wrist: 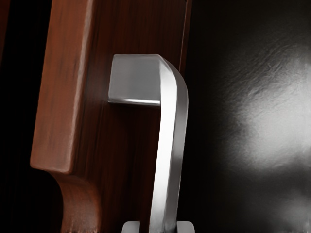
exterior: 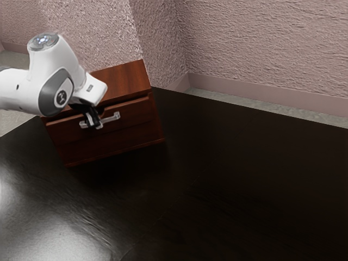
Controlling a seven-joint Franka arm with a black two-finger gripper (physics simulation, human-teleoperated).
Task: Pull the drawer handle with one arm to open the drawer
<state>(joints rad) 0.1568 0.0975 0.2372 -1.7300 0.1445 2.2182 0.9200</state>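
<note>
Our black gripper (exterior: 92,118) sits on the silver handle (exterior: 109,118), at the end of the bar nearer our white arm (exterior: 49,81). Whether it is pinching the bar or spread around it, we cannot tell from the side camera. Seen from our hand, the handle (wrist: 170,145) runs away from the gripper as a flat metal bar, bends at its far end and meets the drawer front (wrist: 121,160) just behind it. That drawer front (exterior: 130,111) fills the upper face of a small reddish wooden cabinet (exterior: 117,76), directly behind the gripper. We cannot tell how far it stands out. The cabinet rests on a dark, glossy surface (exterior: 228,185) that spreads well beyond the gripper. A rough pinkish wall (exterior: 261,43) stands farther off.
</note>
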